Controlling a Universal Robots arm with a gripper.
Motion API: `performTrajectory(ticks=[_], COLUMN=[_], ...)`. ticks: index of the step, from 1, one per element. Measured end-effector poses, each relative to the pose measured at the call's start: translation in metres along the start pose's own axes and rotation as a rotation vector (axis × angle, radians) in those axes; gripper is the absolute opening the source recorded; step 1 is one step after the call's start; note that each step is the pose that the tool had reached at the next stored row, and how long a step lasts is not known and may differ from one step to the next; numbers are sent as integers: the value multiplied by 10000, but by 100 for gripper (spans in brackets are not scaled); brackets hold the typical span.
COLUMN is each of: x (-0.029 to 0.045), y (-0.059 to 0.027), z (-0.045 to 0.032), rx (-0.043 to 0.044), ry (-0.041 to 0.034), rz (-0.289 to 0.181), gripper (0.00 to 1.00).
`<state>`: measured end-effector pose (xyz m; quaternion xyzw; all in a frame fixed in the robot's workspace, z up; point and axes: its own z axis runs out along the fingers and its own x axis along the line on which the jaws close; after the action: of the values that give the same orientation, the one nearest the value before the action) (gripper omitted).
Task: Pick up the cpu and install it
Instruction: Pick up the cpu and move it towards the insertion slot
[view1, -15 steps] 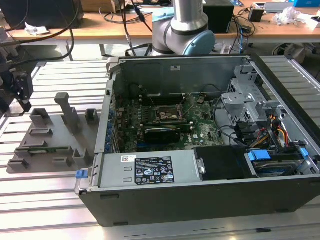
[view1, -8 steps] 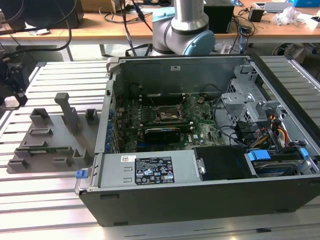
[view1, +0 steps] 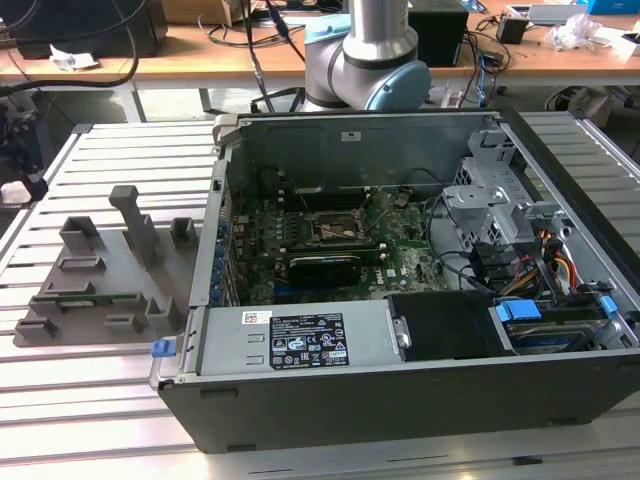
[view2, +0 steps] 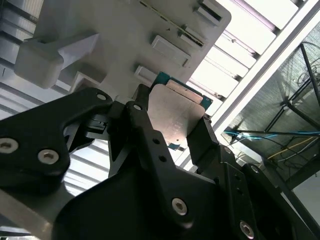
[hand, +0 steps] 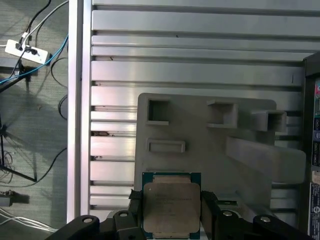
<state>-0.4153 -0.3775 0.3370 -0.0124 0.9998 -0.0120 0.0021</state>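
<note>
- In the exterior view the single arm (view1: 375, 60) stands behind the computer case (view1: 400, 400). Its grey-and-blue joint sits at the case's back wall, and a silver tube rises from it.
- In both wrist views the gripper (hand: 171, 206) points down at the slatted metal table (hand: 200, 50).
- The gripper's two black fingers (hand: 207, 200) are clamped on opposite edges of the cpu (hand: 171, 209).
- There is one cpu, with its silver top facing the first wrist view. It hangs over the near edge of the grey tray (hand: 210, 150), lifted clear of it in the second wrist view (view2: 175, 117).
- There is one grey tray (view1: 100, 290), which lies at the exterior view's left of the case.
- Inside the case there is one square socket (view1: 335, 228), with one long black card (view1: 330, 265) just beside it.
- The cpu's top carries faint print that cannot be read. A white sticker (view1: 257, 318) and a black sticker (view1: 310, 342) sit on the case's silver box, and their writing is too small to make out.
</note>
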Motion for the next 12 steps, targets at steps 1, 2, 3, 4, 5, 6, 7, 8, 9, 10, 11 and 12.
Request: performTrajectory(ticks=[1,2,3,4,5,6,7,8,9,10,11,12], x=[0,0,0,0,0,0,0,-1,-1,-1,-1,-1], y=[-1,-1,-2,-2,-3,-3,-3,-4,-5,-6,-6,-6], z=[-37,-61,-76,-97,-112,-128,-144,-170,-199,-228,-249,-262], rx=[0,0,0,0,0,0,0,0,0,1,0,0], ry=[-1,-1,-1,0,-1,-1,0,0,0,0,0,-1], rz=[0,0,0,0,0,0,1,0,0,0,0,0], gripper=[55,55,55,55,55,55,55,55,55,55,55,55])
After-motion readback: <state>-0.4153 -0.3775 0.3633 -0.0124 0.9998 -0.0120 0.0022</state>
